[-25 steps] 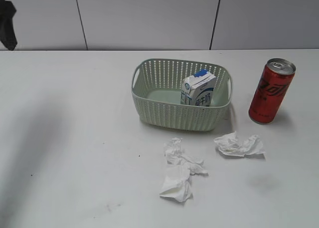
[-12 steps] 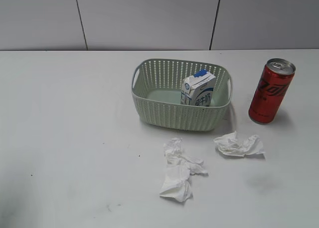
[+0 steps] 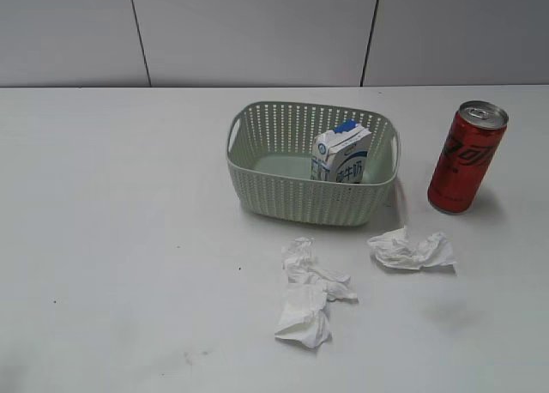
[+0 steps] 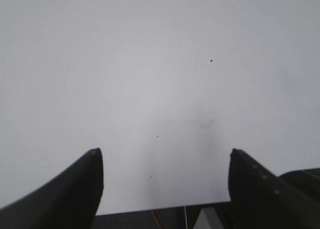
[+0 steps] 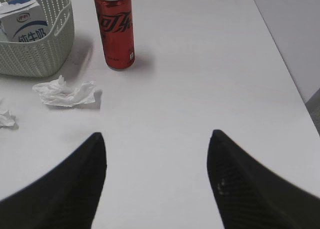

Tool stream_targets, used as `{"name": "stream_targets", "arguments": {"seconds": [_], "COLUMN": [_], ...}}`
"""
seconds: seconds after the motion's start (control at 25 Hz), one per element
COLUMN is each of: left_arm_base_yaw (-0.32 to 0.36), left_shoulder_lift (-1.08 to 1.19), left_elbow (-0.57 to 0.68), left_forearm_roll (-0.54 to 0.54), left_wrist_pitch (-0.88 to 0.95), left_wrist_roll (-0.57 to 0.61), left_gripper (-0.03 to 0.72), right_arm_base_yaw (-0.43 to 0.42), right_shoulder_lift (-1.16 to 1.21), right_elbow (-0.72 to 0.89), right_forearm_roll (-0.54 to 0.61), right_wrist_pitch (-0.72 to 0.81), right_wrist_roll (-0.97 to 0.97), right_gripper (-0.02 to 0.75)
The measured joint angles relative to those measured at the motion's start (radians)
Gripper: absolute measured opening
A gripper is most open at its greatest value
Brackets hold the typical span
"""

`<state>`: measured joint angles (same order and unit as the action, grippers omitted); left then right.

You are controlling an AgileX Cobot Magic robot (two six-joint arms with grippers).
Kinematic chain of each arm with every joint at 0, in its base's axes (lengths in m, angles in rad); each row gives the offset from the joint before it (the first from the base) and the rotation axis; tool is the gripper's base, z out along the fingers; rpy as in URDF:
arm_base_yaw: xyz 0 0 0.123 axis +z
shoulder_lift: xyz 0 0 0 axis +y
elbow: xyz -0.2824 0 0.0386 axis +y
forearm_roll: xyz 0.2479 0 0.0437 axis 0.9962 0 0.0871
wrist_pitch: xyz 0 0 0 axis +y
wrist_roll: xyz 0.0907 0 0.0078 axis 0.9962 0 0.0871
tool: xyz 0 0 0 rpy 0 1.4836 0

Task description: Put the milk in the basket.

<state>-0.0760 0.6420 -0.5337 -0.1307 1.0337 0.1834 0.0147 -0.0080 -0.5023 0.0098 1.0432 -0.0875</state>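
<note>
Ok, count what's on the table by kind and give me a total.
Basket: 1
Milk carton, inside the basket: 1
Red can: 1
Crumpled tissues, one right and one left: 2
Total: 5

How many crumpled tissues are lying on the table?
2. One tissue lies in front of the basket, stretched toward the near edge. The other tissue lies to its right, in front of the can. None seems hidden.
</note>
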Motion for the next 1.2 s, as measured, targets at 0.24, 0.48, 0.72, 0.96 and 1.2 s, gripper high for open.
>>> {"name": "stream_targets", "arguments": {"seconds": [0.24, 0.48, 0.72, 0.96, 1.2], "left_arm_base_yaw": [0.000, 0.000, 0.000, 0.000, 0.000], "left_shoulder_lift": [-0.187, -0.343, -0.494, -0.641, -0.647], "left_elbow": [0.008, 0.023, 0.028, 0.028, 0.028], "left_forearm_roll": [0.002, 0.003, 0.003, 0.003, 0.003], "left_wrist_pitch": [0.001, 0.014, 0.015, 0.019, 0.022], "left_wrist_roll": [0.000, 0.000, 0.000, 0.000, 0.000], "left_gripper": [0.578, 0.578, 0.578, 0.578, 0.578], "right_arm_base_yaw": [0.000, 0.000, 0.000, 0.000, 0.000], "right_shoulder_lift": [0.000, 0.000, 0.000, 0.000, 0.000], "right_elbow": [0.000, 0.000, 0.000, 0.000, 0.000], "right_forearm_roll": [0.000, 0.000, 0.000, 0.000, 0.000], "right_wrist_pitch": [0.000, 0.000, 0.000, 0.000, 0.000], "right_wrist_roll": [0.000, 0.000, 0.000, 0.000, 0.000], "right_gripper": [0.497, 0.497, 0.497, 0.497, 0.496]}}
